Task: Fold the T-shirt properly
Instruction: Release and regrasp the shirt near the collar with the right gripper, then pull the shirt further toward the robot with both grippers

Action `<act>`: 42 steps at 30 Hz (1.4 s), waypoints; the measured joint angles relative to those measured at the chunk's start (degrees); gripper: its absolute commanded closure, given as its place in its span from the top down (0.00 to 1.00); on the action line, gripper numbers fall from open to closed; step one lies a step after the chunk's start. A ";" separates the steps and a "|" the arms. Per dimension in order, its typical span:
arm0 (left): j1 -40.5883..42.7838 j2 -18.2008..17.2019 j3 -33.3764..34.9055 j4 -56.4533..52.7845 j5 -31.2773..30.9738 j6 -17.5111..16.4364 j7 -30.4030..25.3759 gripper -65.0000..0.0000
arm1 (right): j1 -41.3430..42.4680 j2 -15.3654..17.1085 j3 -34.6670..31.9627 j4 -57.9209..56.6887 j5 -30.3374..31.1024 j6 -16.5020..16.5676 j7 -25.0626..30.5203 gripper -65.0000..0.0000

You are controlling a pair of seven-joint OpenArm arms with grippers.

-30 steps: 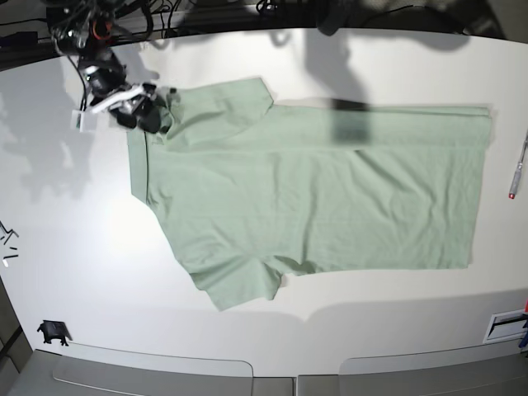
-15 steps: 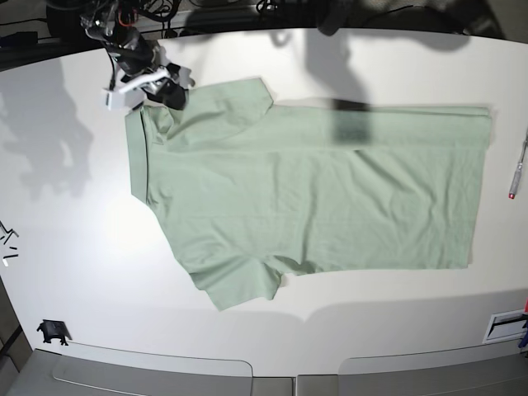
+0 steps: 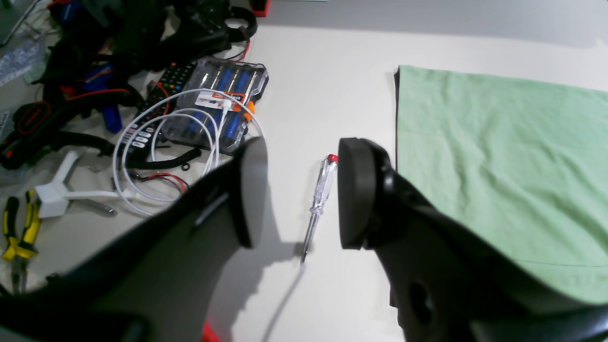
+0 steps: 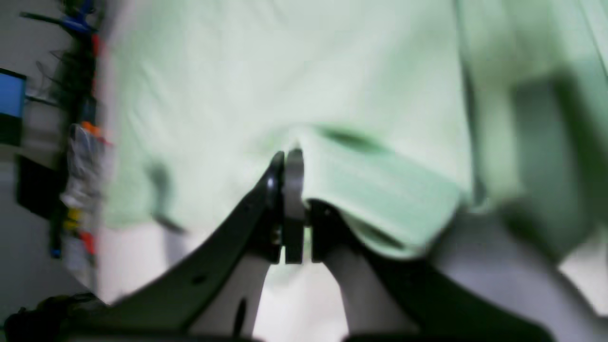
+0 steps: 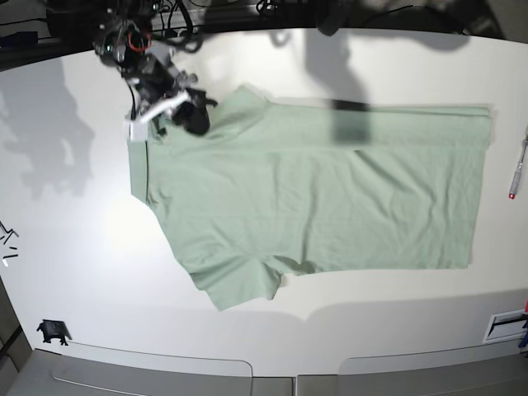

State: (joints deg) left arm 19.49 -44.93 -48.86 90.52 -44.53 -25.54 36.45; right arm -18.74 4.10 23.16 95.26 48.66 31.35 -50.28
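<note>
We note clutter first: in the left wrist view a clear-handled screwdriver (image 3: 319,204) with a red cap lies on the white table (image 3: 332,71) just beside the shirt's straight hem edge, not touching it. Farther out sit a transparent case of blue-handled tools (image 3: 223,102), a looped white cable (image 3: 175,142) draped over it, yellow-handled pliers (image 3: 19,232) and a heap of dark cables. The left gripper (image 3: 297,190) hangs above the bare table near the screwdriver, its pads standing wide apart with nothing between them. The T-shirt (image 5: 322,194) lies spread flat across the middle of the table in the base view, collar end toward that view's left, hem toward its right; the same screwdriver (image 5: 517,169) shows at the right edge. The right gripper (image 4: 289,190) sits at the shirt's upper-left corner, by the shoulder and sleeve; its fingers are pressed together, and the blurred wrist view shows a raised fold of mint cloth bunched against them, so we read it as pinching the fabric. Against the earlier base frames, this gripper has shifted from the collar edge inward onto the shoulder and has gone from spread to closed; the upper sleeve now looks slightly drawn up, while the rest of the shirt lies unchanged.
</note>
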 measured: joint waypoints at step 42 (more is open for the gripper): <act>1.79 10.27 20.68 -0.09 4.94 -3.39 -2.21 0.00 | 8.33 -1.01 -3.34 3.61 -32.79 -2.38 4.72 0.00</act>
State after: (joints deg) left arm 21.28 -34.65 -28.18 90.43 -39.59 -28.93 34.24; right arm -10.41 3.09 19.81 98.87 15.88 28.97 -45.56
